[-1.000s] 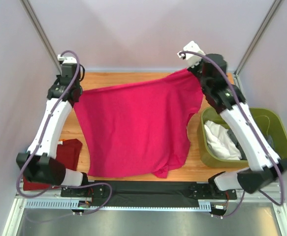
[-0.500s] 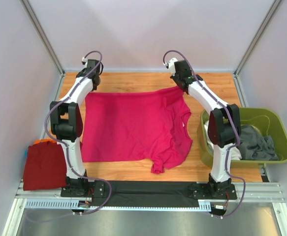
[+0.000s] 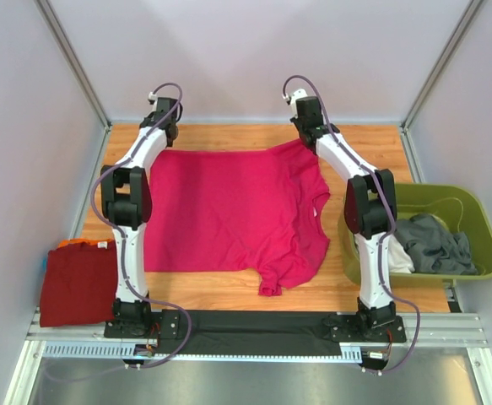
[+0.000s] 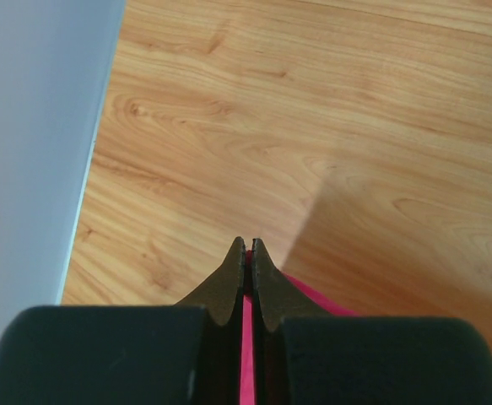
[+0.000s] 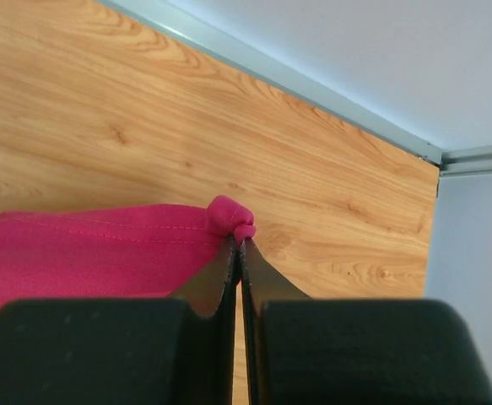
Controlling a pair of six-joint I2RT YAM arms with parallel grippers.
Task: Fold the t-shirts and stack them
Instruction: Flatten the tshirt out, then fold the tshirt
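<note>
So, top view first: both arms are now stretching toward the far edge, where a second back they were holding the pink shirt (image 3: pixel 229 211) up off the table (image 3: pixel 372 148). It's now lying mostly flat across the middle, with the far hem pulling fairly straight between the left gripper (image 3: pixel 164 126) and right gripper (image 3: pixel 306 128). To me that's saying the spreading step is about done and folding is coming up. The right side is looking rumpled though, with a sleeve bunching near the front edge. The red shirt (image 3: pixel 78 283) is sitting folded at the near-left corner, apart from the pink one. A grey shirt (image 3: pixel 435 240) and a white shirt (image 3: pixel 395 260) are waiting in the bin (image 3: pixel 482 245) on the right.

Left wrist: the left gripper (image 4: pixel 247 246) is pinching shut on a sliver of pink shirt (image 4: pixel 247 337). The side wall (image 4: pixel 35 126) is running close on the left, with bare wood ahead.

Right wrist: the right gripper (image 5: pixel 240 245) is clamping a little knot at the corner of the pink shirt (image 5: pixel 85 245). The back rail (image 5: pixel 271 84) is sitting near, so I'm guessing there's little room further out. Pulling back toward the bases is looking like the free direction.
</note>
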